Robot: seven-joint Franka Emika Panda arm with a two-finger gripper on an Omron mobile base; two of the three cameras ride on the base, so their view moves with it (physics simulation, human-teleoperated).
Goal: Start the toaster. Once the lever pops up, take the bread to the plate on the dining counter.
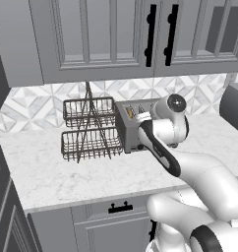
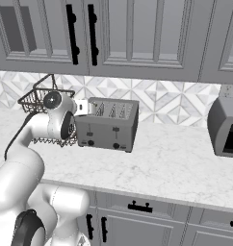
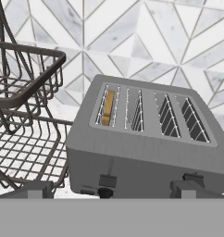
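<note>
Fingers (image 3: 37,189) were spread wide just in front of the toaster (image 3: 146,152), and the left lever (image 3: 108,180) below the bread (image 3: 108,107) was already down, so the hand needed to wait for it to pop up.

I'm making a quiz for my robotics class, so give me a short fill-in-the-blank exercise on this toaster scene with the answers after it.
1. The bread sits in the ______ slot of the toaster in the hand view.
2. The toaster has ______ slots on top.
3. Next to the toaster stands a two-tier wire ______.
4. The gripper faces the toaster's front with its jaws ______.

Missing words: leftmost; four; basket rack; open
</note>
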